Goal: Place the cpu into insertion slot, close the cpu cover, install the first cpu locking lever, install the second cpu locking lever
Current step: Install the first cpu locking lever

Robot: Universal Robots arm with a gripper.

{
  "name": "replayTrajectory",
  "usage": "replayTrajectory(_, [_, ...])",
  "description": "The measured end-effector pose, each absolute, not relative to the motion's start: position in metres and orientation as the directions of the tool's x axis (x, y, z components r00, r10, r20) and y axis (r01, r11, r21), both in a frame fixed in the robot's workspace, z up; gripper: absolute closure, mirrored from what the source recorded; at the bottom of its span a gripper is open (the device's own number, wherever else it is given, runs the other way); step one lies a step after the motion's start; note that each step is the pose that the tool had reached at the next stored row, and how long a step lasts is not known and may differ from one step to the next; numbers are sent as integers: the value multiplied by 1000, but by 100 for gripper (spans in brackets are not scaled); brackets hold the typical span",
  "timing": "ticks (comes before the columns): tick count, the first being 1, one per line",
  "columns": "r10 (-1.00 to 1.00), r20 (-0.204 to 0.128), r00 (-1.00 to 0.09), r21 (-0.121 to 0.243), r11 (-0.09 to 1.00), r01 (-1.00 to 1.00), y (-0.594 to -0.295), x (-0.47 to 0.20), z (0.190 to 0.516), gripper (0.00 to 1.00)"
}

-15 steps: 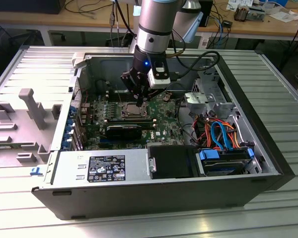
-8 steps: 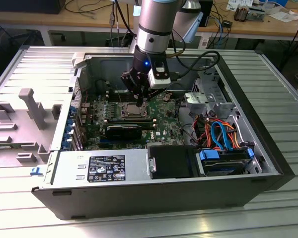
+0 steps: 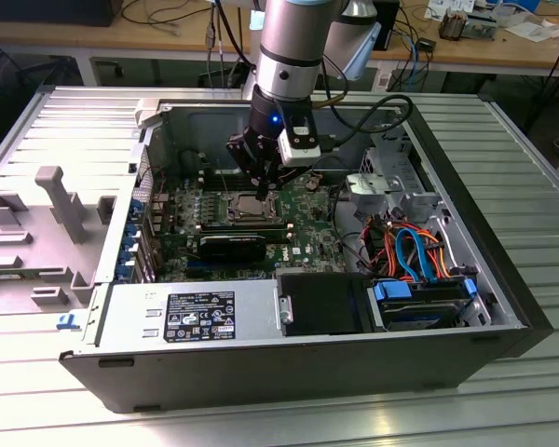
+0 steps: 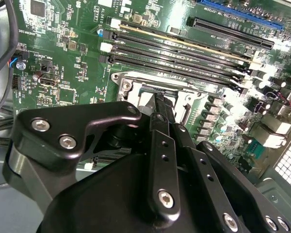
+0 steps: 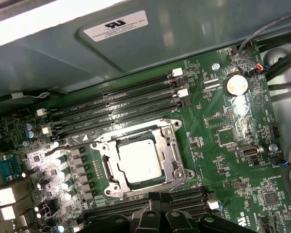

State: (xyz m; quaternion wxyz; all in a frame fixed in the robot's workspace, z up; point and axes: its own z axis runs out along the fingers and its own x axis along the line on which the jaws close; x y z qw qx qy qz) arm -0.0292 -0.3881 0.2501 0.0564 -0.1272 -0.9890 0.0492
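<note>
Silvery cpu (image 5: 139, 160) seated in insertion slot (image 5: 108, 167), cpu cover (image 5: 169, 156) closed over it, first wrist view. Exterior view: gripper (image 3: 262, 191) just above slot. Second wrist view: fingers (image 4: 163, 116) together, nothing held.

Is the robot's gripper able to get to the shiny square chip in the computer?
Probably yes. The gripper hangs just above the cpu, the case side is off, and nothing lies over the chip's top.
</note>
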Motion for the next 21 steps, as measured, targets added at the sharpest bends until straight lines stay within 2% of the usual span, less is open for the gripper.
replayTrajectory(21, [241, 99, -965, -112, 967, 230, -388, -29, 250, 89])
